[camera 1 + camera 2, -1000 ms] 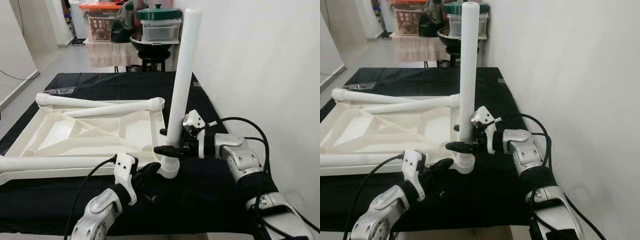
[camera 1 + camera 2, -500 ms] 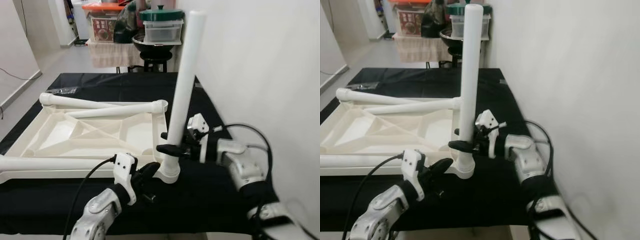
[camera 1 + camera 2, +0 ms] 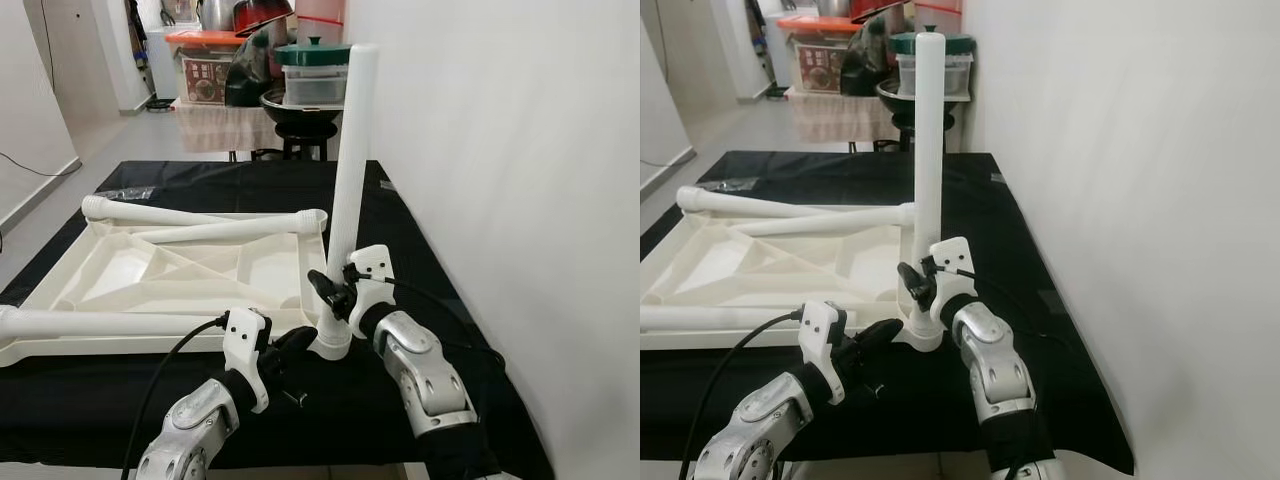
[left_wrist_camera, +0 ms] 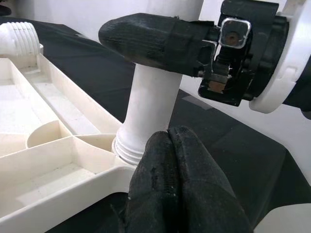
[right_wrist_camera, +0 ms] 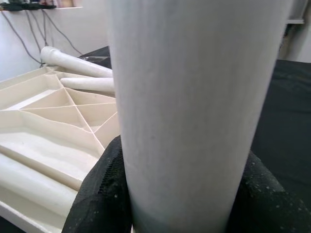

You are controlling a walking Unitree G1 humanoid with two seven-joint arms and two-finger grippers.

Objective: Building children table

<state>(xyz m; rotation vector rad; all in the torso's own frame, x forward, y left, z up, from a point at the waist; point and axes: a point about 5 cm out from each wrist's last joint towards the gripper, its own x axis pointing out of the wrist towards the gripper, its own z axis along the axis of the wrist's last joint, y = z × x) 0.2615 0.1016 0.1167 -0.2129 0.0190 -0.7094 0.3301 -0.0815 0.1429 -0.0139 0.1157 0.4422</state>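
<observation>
**One leg standing in its socket, three still loose**

The white tabletop (image 3: 180, 275) lies upside down on the black-covered table (image 3: 420, 250), ribs upward; one white leg (image 3: 345, 190) stands upright in the near right corner socket (image 3: 330, 345), its threaded foot at the collar, though whether it is screwed fully home cannot be told. The right tool (image 3: 335, 295) is clamped round this leg low on the shaft, a black finger on either side in the right wrist view; the left tool (image 4: 177, 179) has its two fingers pressed together, gripping nothing, with the tips held in the air near the tabletop's corner.

By my judgement the build is about a quarter done: three legs remain loose, two (image 3: 215, 220) lying crossed along the far edge of the tabletop and one (image 3: 110, 322) along its near edge; each wants standing in a corner and turning in, and then the whole piece must be set on its feet.

Beyond the table, a clear tub (image 3: 320, 70) with a green lid stands on a stool, and a box with an orange lid (image 3: 205, 55) sits beside it; their contents are too small to make out.
</observation>
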